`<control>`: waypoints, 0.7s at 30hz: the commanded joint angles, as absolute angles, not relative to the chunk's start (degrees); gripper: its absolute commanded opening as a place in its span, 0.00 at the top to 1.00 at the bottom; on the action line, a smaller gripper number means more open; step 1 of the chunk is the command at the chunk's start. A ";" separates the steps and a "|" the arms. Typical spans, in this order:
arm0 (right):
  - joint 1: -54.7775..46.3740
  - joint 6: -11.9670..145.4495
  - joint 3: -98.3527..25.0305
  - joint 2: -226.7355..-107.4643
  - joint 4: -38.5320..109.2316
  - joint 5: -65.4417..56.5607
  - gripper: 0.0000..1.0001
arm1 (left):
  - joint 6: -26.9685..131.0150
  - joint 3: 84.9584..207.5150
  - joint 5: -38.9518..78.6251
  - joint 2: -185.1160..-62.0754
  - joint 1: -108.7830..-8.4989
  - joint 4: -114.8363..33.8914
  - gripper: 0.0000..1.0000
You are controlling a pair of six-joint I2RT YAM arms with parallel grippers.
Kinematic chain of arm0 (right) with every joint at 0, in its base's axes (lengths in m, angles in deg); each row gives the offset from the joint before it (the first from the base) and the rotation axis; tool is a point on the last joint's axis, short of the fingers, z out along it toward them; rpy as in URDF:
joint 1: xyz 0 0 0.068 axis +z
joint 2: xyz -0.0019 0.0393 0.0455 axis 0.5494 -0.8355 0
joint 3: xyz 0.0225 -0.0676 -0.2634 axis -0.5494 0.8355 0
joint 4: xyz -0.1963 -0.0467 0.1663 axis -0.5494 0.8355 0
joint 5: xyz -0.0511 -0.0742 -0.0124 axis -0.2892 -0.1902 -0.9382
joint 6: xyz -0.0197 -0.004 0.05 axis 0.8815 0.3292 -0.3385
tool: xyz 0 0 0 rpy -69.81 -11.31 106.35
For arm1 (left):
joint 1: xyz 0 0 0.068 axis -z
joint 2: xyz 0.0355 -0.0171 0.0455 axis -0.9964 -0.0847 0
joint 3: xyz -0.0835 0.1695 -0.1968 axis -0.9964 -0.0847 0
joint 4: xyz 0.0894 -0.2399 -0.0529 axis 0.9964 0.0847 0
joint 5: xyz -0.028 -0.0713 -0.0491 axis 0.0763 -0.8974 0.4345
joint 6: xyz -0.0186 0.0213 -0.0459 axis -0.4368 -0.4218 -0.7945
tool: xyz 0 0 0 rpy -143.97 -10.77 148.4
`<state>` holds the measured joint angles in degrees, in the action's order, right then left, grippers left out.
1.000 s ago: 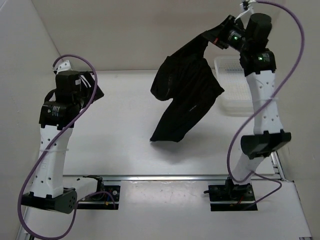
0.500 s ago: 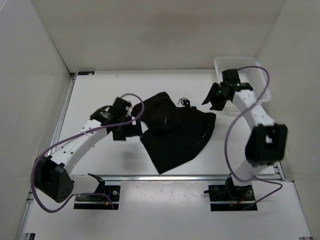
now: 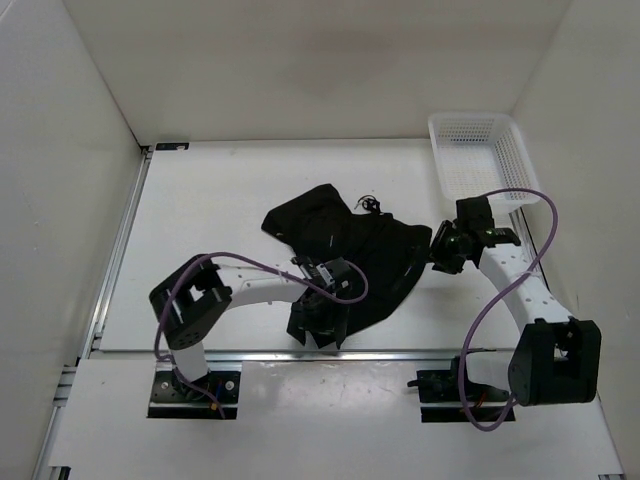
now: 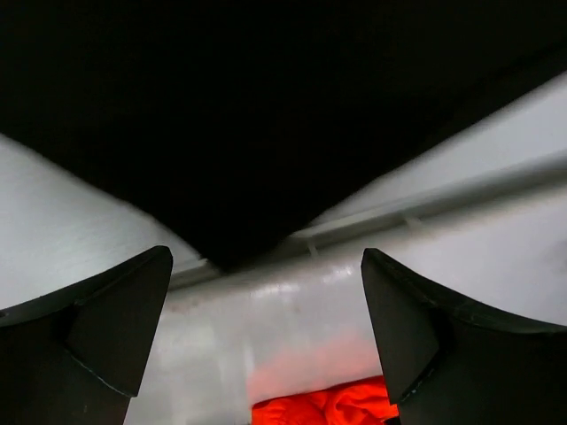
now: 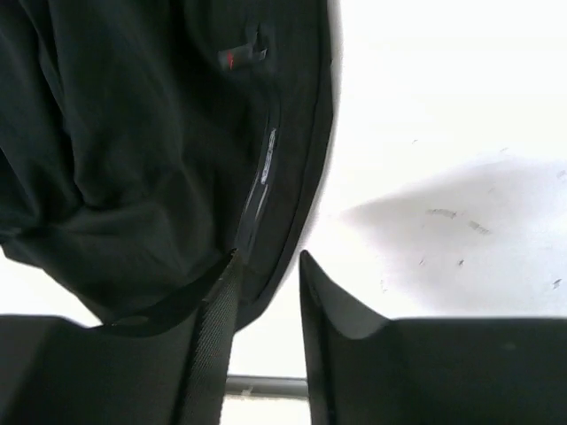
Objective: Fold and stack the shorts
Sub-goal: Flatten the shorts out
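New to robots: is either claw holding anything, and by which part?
The left gripper holds nothing. The right gripper sits at the edge of the shorts; a grip cannot be told.

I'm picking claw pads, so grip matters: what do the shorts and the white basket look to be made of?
Shorts: soft matte black cloth, probably a thin synthetic weave; it slumps in loose folds with no shine, and the right wrist view shows stitched seams. Basket: rigid white plastic by the look, its walls and floor a moulded grid of small holes; how glossy it is cannot be told.
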<state>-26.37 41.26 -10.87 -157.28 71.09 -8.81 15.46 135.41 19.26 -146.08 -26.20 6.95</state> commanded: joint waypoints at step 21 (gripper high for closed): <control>-30.78 42.44 -18.85 -178.28 59.28 -3.20 0.33 | 17.46 136.03 24.76 -137.84 -34.95 10.15 0.90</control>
